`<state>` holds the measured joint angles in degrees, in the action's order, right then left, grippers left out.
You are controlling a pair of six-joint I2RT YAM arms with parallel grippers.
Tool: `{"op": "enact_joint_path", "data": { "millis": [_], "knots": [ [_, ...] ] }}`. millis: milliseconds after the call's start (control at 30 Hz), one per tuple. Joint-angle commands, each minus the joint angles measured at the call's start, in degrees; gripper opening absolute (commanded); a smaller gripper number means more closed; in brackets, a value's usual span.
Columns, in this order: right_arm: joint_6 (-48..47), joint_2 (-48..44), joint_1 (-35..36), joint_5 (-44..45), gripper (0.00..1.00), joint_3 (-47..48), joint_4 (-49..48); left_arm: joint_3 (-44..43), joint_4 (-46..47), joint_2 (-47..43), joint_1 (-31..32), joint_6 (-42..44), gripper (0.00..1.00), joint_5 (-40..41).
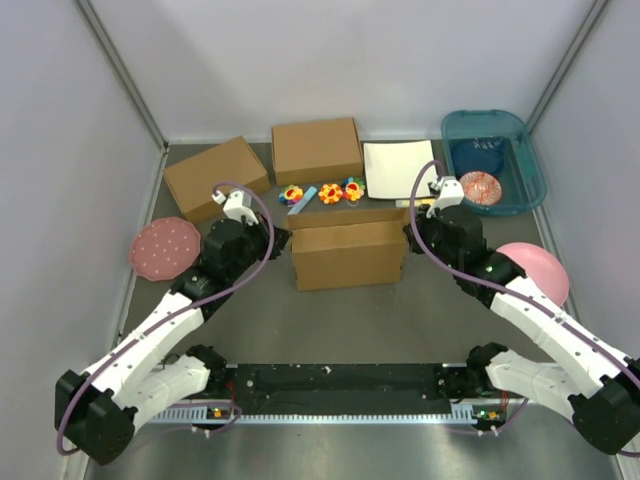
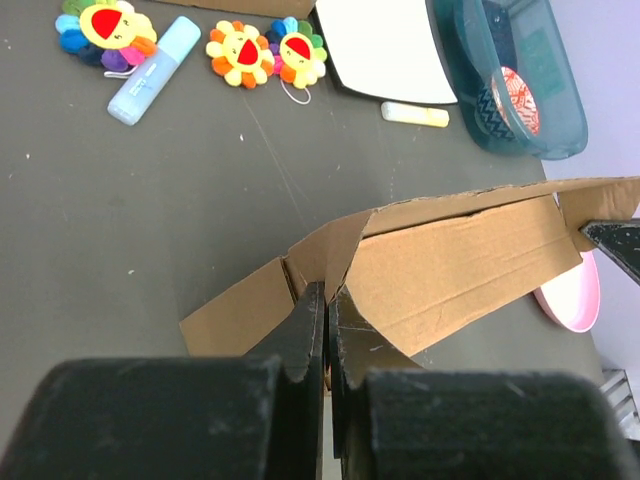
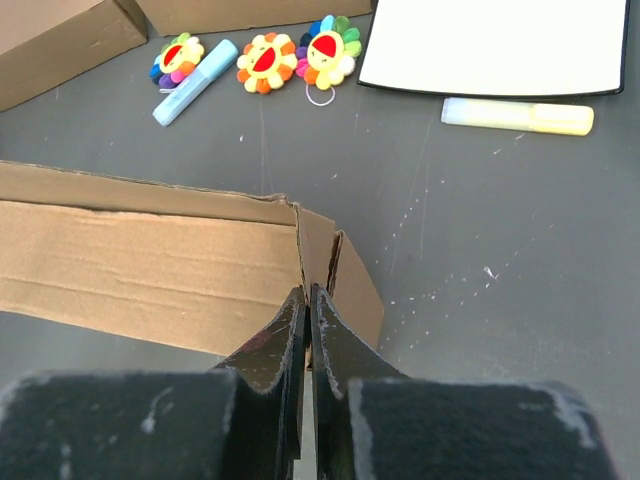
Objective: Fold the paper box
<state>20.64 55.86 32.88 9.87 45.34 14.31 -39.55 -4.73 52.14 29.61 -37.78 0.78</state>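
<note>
Both tools, left tool (image 2: 326, 335) and right tool (image 3: 308, 330), are clamped on the paper box (image 1: 347, 254) end flaps, so I judge they steady its walls for folding.

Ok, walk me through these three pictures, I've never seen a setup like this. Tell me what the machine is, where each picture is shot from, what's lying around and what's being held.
These are two white robot arms bolted to the near edge of a table. The wide picture looks down from above and behind them; the other two come from small cameras on each wrist, so the black shapes at the bottom are that arm's own fingers.

The left gripper and the right gripper each pinch one end of the paper box, a half-folded brown cardboard piece in the middle.

Behind it lie two finished boxes, three flower toys, a blue marker, a yellow marker and a white sheet. A teal tub sits far right, a pink plate left, a pink bowl right.
</note>
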Motion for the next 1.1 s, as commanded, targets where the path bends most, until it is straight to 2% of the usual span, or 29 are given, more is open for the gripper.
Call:
{"op": "enact_joint_path", "data": {
  "millis": [0, 100, 267, 467, 767, 1067],
  "knots": [
    [0.9, 2.0, 1.3, -2.4, 0.00, -3.6, 10.3, 1.3, 6.8, -1.0, 1.2, -1.3, 0.00, 3.2],
    [0.8, 2.0, 1.6, -2.1, 0.00, -3.7, 10.3, 2.1, 6.5, -0.5, 2.6, 0.6, 0.00, 5.0],
    [0.8, 1.6, 1.6, -1.8, 0.00, -3.8, 10.3, 1.8, 5.0, -0.5, 5.8, 6.4, 0.00, 13.1],
    [0.8, 1.5, 1.7, -1.7, 0.00, -3.8, 10.3, 1.7, 2.3, -0.9, 9.8, 9.3, 0.00, 21.9],
    [0.8, 0.9, 1.7, -1.4, 0.00, -3.9, 10.2, 1.8, 2.5, 1.3, 17.8, 9.3, 0.00, 30.2],
    [1.3, 0.0, 1.8, -1.4, 0.00, -3.9, 10.5, 3.7, 1.7, 3.3, 20.9, 6.8, 0.00, 35.3]
  ]
}}
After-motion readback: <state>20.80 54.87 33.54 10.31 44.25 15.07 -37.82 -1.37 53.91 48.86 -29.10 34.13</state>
